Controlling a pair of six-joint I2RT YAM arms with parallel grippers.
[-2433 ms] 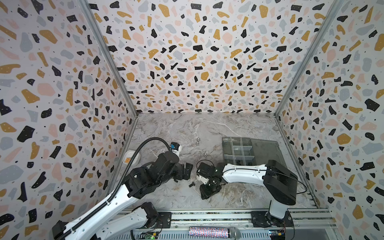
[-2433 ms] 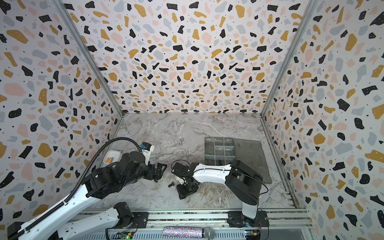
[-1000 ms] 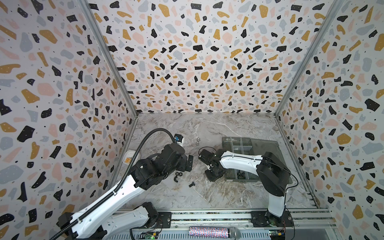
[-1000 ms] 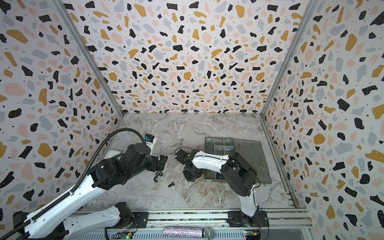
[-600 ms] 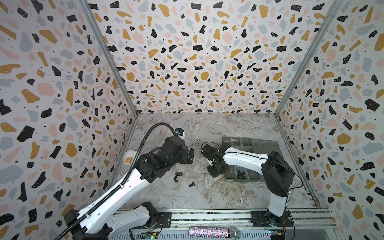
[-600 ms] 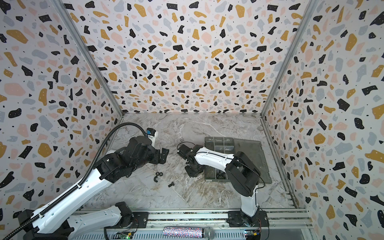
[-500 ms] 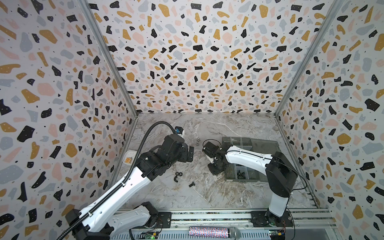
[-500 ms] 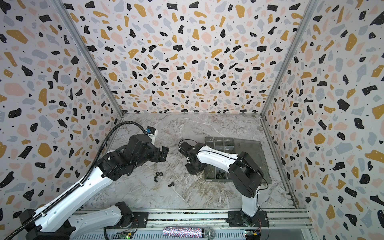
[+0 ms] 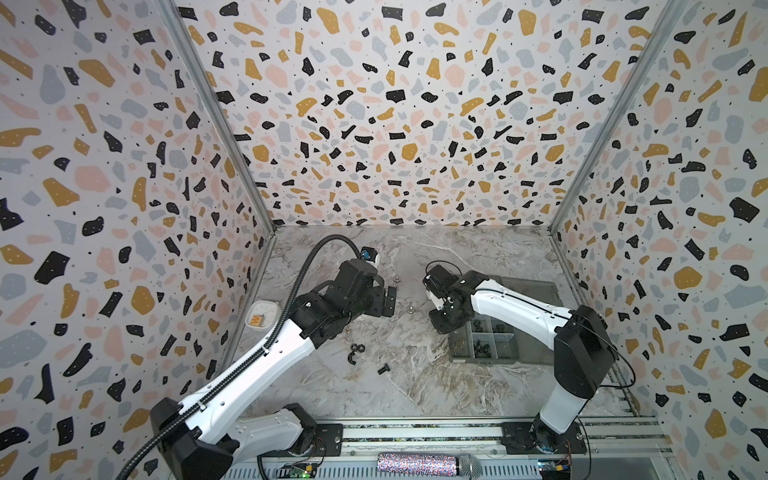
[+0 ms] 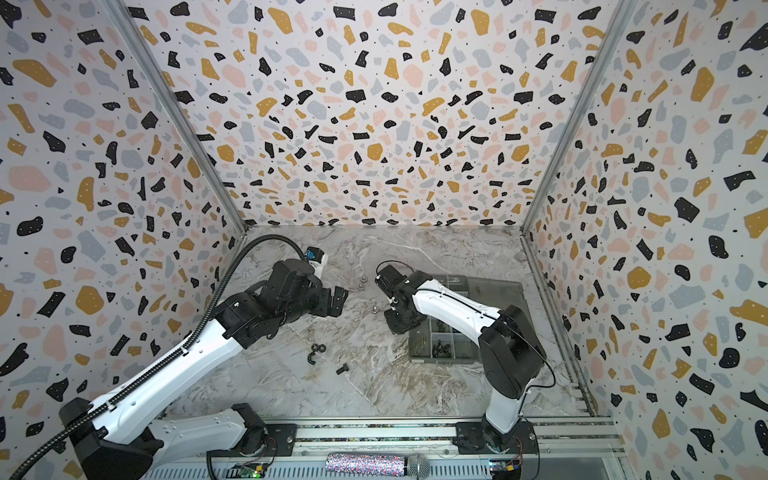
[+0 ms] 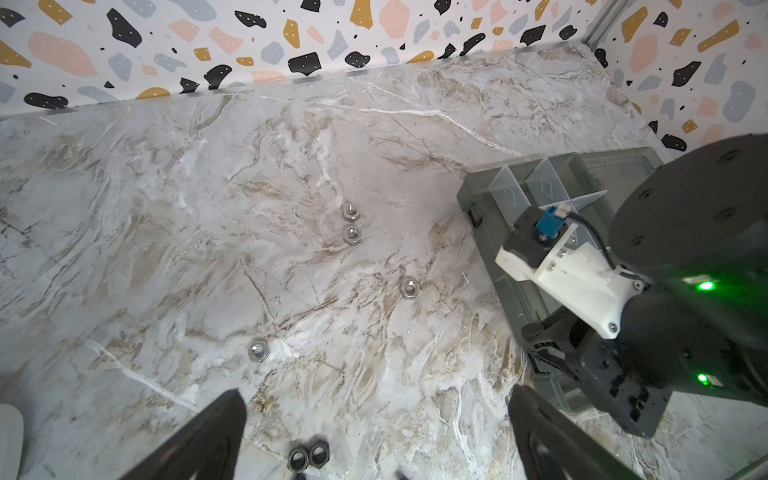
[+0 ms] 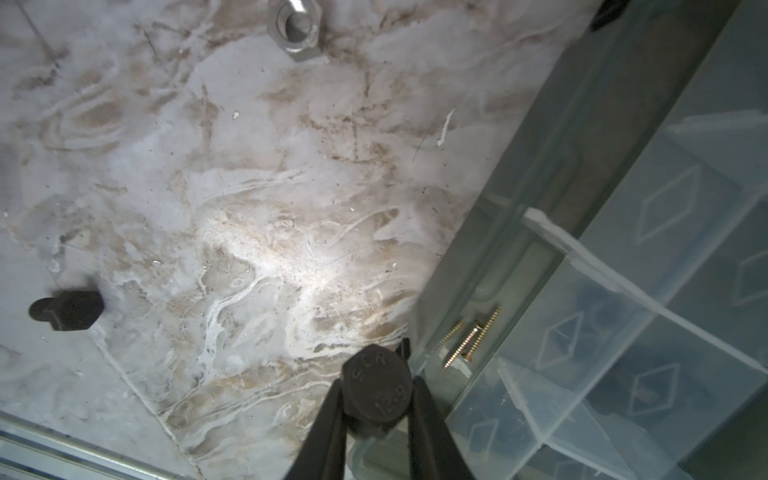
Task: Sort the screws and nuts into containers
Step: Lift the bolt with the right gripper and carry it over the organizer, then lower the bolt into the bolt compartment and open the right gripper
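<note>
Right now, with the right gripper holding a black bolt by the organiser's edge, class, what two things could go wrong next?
First, the right gripper pinches the black bolt at the organiser wall; released here, it might drop outside or among the brass screws. Second, the open left gripper hangs close to the right arm and loose silver nuts; a reach could scatter them or clash arms.

Matt metal bolt (image 12: 376, 392), translucent plastic box (image 12: 552, 137)

White arms (image 9: 282, 353) with black joints (image 9: 582, 353), ribbed black cable (image 9: 311, 258).
</note>
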